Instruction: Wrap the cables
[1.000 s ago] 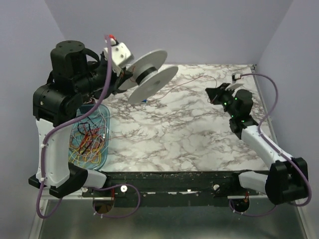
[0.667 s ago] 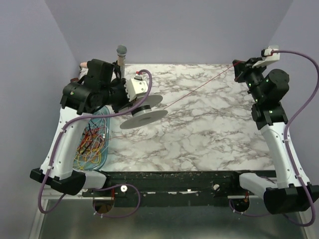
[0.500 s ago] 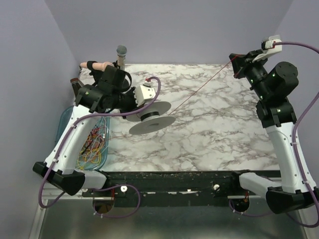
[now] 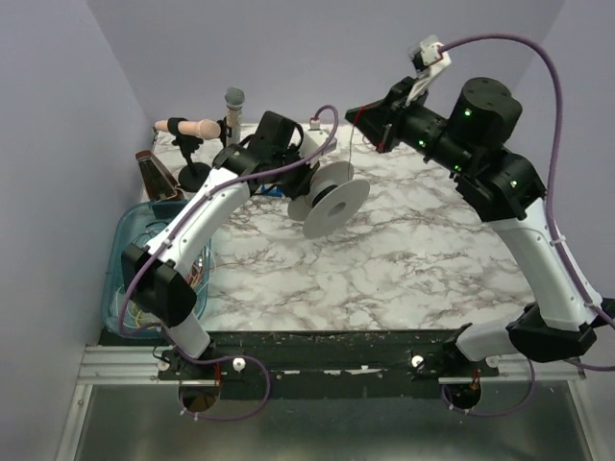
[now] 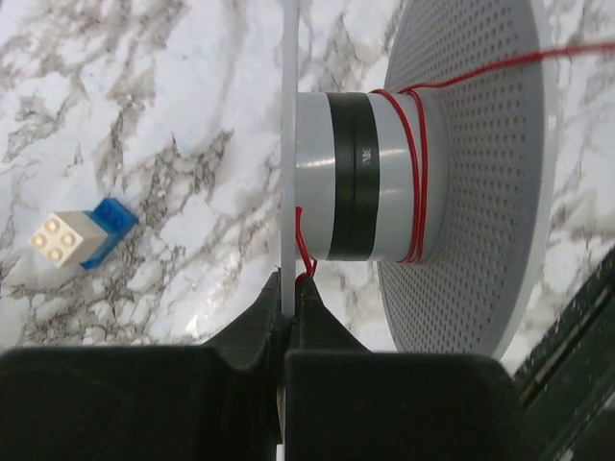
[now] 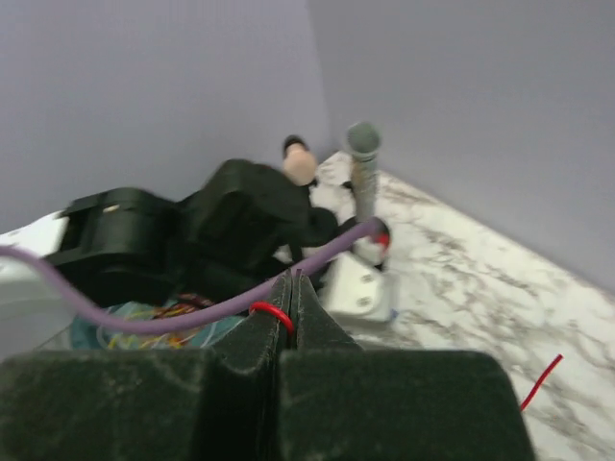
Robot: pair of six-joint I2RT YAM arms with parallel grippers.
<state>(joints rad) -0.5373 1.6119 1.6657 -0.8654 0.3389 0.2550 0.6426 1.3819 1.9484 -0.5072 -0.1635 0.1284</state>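
Right, my left tool (image 5: 291, 288) is pressed tight on the thin far flange of the spool (image 5: 351, 178), holding it clear above the tabletop (image 4: 404, 259) around the middle. The red cable (image 5: 420, 163) has a few turns on the grey core, and one end is tucked down right beside my fingertips. My right tool (image 6: 291, 288) is closed too, pinching that same red cable in a small loop, up high near the far wall. From there the strand drops down to the spool.

To wind this well, I reckon I should hold the strand taut and feed it square between the two flanges. That way each turn lands on the core and doesn't slip over the perforated disc. The left grip has to stay firm, as that flange is a thin edge to hold.

Room looks good over the middle and right of the tabletop. It's tighter on the left: a microphone (image 4: 233, 101) stands just behind my left arm, a small block (image 5: 82, 230) lies left of the spool, and the bin (image 4: 135, 219) of loose cables (image 6: 130, 336) sits at the near left edge.
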